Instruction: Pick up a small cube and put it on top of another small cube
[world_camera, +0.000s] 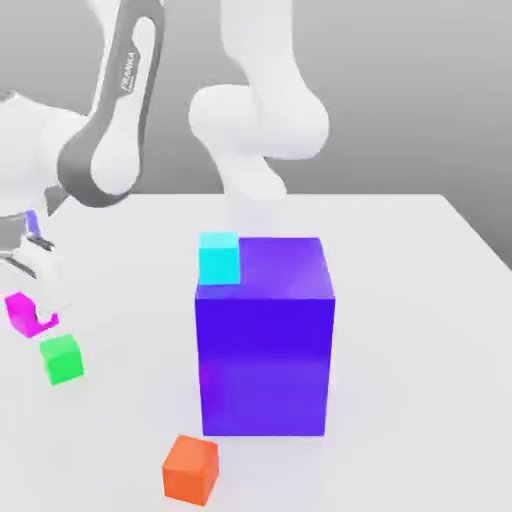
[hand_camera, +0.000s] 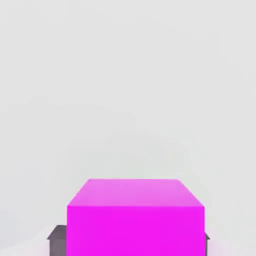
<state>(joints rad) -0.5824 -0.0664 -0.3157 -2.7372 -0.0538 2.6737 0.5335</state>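
Magenta small cube (world_camera: 20, 312) sits clamped between my gripper's (world_camera: 32, 318) fingers at the exterior view's far left edge, and on the hand view I see its pink block (hand_camera: 136, 217) gripped with a dark pad at each lower corner. Small green cube (world_camera: 62, 358) lies just below it on the white table (world_camera: 420, 330), near but apart. Big blue-violet block (world_camera: 264, 335) stands centre, a small cyan cube (world_camera: 219, 257) on its top corner. Small orange cube (world_camera: 190, 468) rests by the block's front edge. Wide open tabletop to the exterior view's right.
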